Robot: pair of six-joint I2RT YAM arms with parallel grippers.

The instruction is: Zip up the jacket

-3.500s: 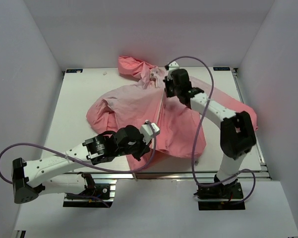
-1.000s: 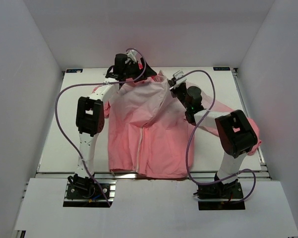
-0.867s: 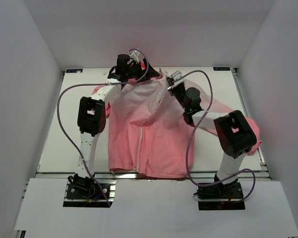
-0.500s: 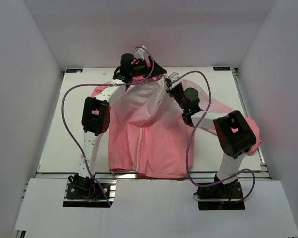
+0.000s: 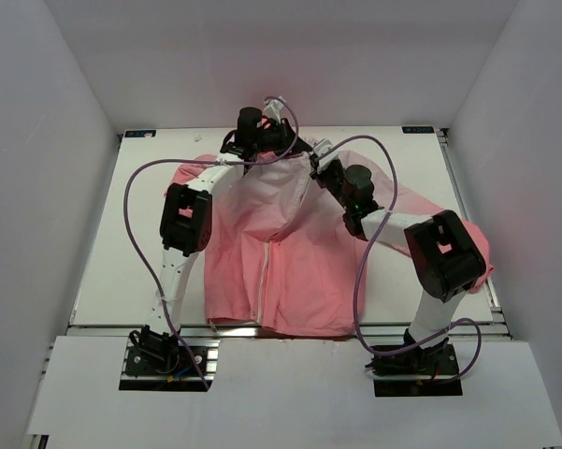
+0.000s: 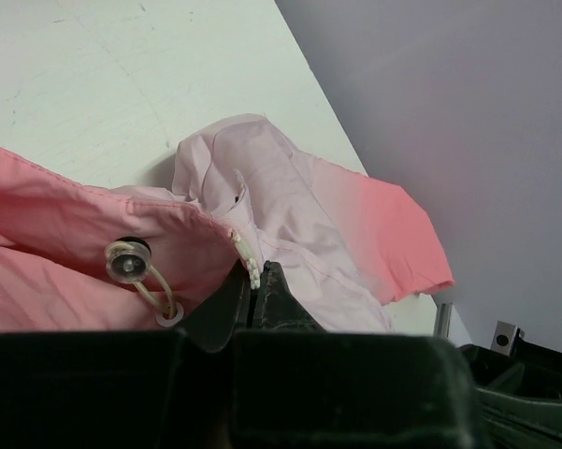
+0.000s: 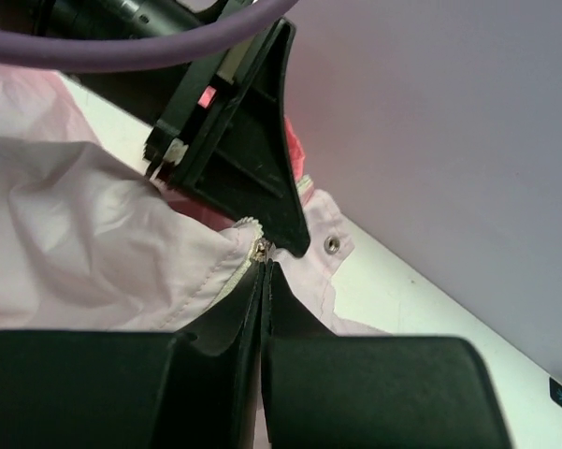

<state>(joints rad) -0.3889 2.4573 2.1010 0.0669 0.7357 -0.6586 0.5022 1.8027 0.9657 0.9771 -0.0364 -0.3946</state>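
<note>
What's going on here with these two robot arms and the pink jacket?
Two robot arms are working on the pink jacket, spread on the table. Both reach to its collar at the far side. The left gripper is shut on the whitish zipper edge there, and the right gripper is shut on the jacket right beside it. The lower zipper looks closed; near the collar it is hard to tell.

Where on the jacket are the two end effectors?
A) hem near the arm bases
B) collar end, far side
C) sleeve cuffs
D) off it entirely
B: the left end effector and right end effector are both shut on the jacket at the top of its front opening, by the collar.
</note>
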